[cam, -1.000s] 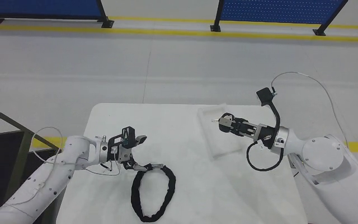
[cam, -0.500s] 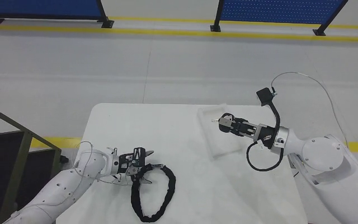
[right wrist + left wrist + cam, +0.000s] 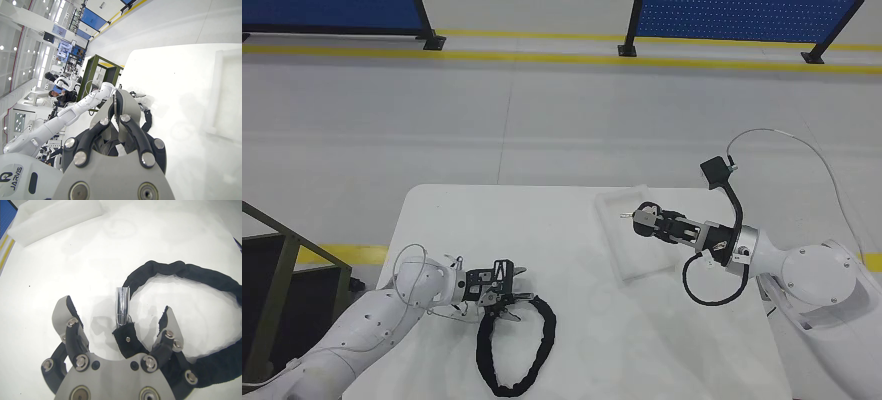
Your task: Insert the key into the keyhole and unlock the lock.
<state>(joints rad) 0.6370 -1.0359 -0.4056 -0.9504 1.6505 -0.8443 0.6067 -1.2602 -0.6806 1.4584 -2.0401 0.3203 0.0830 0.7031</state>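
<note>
The lock is a black fabric-sleeved chain (image 3: pixel 517 345) looped on the white table (image 3: pixel 572 220), ending in a chrome cylinder (image 3: pixel 122 303). My left gripper (image 3: pixel 117 303) is open low over the table, and the cylinder lies between its two fingers (image 3: pixel 66 308) without touching either. From above, the left gripper (image 3: pixel 508 293) sits at the loop's upper left end. My right gripper (image 3: pixel 644 215) hangs over the tray at the table's right, shut on the key (image 3: pixel 626 214), whose metal tip points left. In the right wrist view the right gripper (image 3: pixel 115 98) has its pads pressed together.
A shallow white foam tray (image 3: pixel 614 255) lies on the right half of the table, under the right gripper. A green metal rack (image 3: pixel 262 235) stands off the table's left edge. Bare tabletop stretches between the two arms.
The left arm has swung down and right toward the chain's end, and its open gripper now straddles the chrome cylinder. The right arm and key have stayed put.
</note>
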